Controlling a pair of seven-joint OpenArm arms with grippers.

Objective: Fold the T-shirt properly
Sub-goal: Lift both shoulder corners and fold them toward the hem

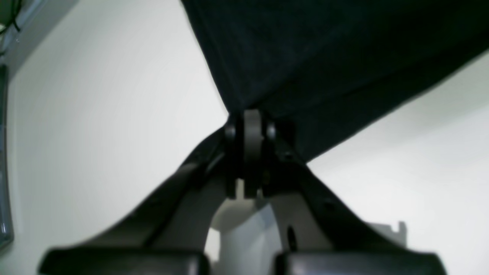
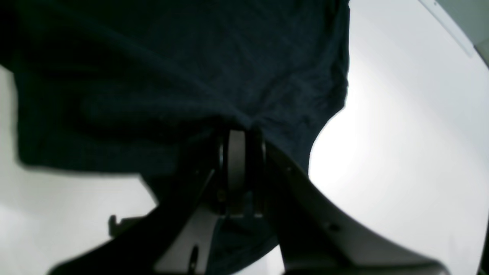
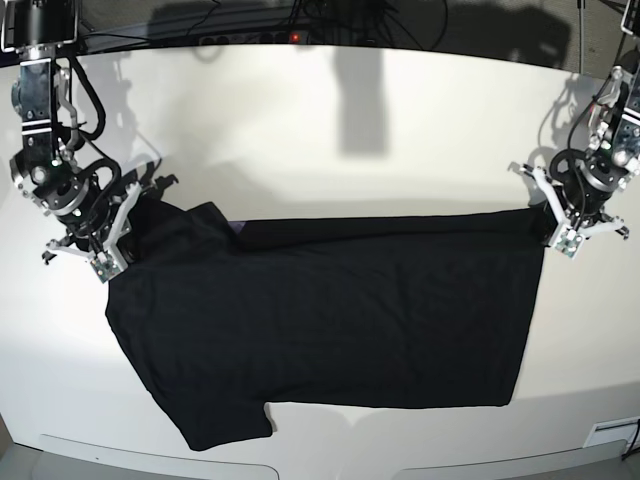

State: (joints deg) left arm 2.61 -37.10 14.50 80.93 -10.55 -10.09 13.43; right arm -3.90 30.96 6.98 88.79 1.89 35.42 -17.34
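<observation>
T-shirt (image 3: 330,320) spread on white surface (image 3: 300,130), long axis left–right in base view, stretched between both claws.

Right claw (image 3: 112,245) at sleeve-end top corner, left claw (image 3: 556,222) at opposite top corner — left claw nearer own corner.

Both claws pressed together, pinching cloth; wrist views show fabric (image 1: 305,57) (image 2: 172,76) fanning from closed tips.

Bulk of shirt lies toward near edge from claws.

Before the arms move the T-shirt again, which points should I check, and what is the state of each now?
1. Left gripper shut on the T-shirt corner: ok.
2. Right gripper shut on the cloth at the sleeve end: ok.
3. Far edge between the grippers straight: ok.
4. Cloth lying flat on the table: not ok, the near sleeve is crumpled.
5. Print side facing down: cannot tell.
</observation>
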